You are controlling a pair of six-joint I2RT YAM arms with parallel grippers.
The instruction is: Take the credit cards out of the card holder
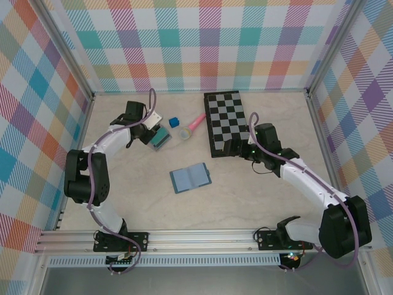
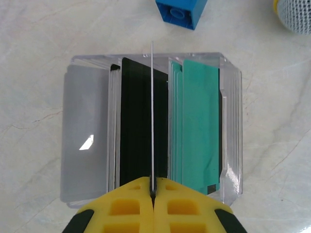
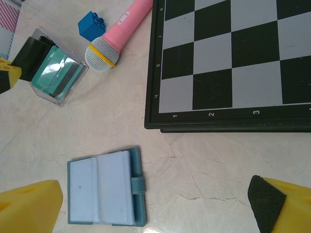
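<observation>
Left gripper (image 2: 153, 194) is clamped on a thin card (image 2: 152, 111), held edge-on over a clear box (image 2: 85, 141) of teal and black cards (image 2: 199, 126), far left. Right gripper (image 3: 155, 206) hangs spread wide at the near edge of the chessboard.

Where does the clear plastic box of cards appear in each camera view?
Top external: clear box left of centre.
Left wrist: clear box mid-frame.
Right wrist: clear box upper left.
Shared landmark: blue brick, close by the box in all three.
</observation>
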